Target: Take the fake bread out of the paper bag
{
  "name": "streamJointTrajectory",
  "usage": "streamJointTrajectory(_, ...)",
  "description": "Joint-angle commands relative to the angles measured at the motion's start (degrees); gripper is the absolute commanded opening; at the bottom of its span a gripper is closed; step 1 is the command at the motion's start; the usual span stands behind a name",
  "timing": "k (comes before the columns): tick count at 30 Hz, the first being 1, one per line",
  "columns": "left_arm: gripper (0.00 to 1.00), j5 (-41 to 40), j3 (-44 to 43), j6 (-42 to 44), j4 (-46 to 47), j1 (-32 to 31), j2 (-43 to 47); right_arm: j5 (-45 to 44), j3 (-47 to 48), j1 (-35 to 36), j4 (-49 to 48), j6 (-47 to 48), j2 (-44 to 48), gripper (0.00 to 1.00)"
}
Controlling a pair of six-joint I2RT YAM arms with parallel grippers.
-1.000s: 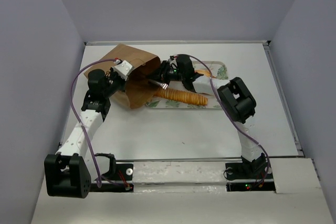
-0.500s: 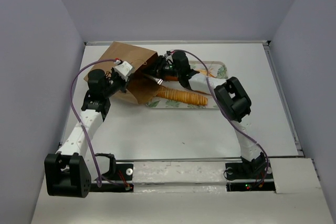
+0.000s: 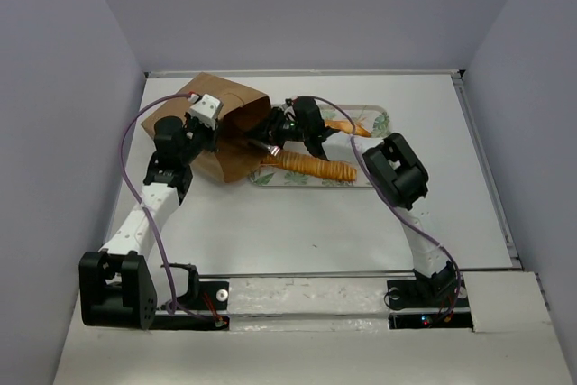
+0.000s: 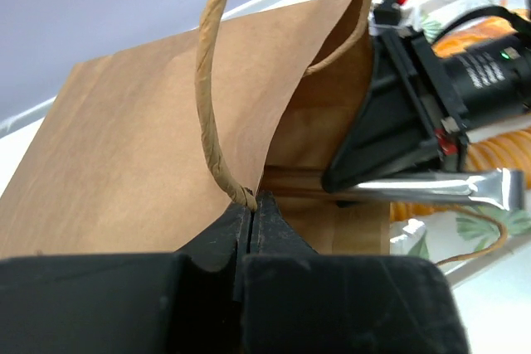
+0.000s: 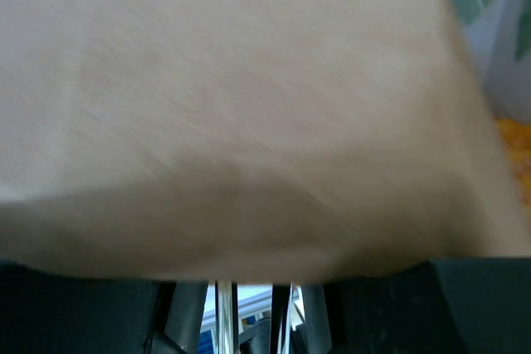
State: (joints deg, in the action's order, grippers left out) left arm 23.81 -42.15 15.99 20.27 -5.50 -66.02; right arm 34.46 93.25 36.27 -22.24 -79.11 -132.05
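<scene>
The brown paper bag [image 3: 230,110] lies on its side with its mouth toward the tray. My left gripper [image 4: 251,203] is shut on the bag's rim, right at the foot of a cord handle [image 4: 207,97]. My right gripper [image 3: 257,140] reaches into the bag's mouth. Its black body [image 4: 406,105] and the silver tongs it holds show in the left wrist view. Brown paper [image 5: 249,105] fills the right wrist view and hides the fingertips. A long ribbed loaf of fake bread [image 3: 311,166] lies on the tray, and a second orange loaf [image 3: 347,125] lies behind it.
A leaf-patterned tray [image 3: 380,120] sits right of the bag at mid-table. The enclosure's back wall [image 3: 306,6] stands just behind the bag and tray. A purple cable [image 3: 135,137] loops beside the left arm.
My left gripper has pulled the bag's rim a little back and to the left. My right gripper has pushed left, deeper into the bag's mouth.
</scene>
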Motion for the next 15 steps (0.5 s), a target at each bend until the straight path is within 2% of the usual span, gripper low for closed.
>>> streamJointTrajectory(1,0.0,-8.07,-3.29,-2.19,4.34,-1.71,0.01,-1.14,-2.1,1.17,-3.86,0.63,3.81,0.47)
streamJointTrajectory(9,0.0,-12.3,-3.2,2.38,0.65,-4.17,-1.48,-5.1,-7.91,1.17,-2.55,3.61,9.17,0.47)
streamJointTrajectory(15,0.0,-10.55,-2.23,3.35,1.17,-5.31,-0.95,-4.58,-3.08,3.54,0.88,5.9,8.3,0.46)
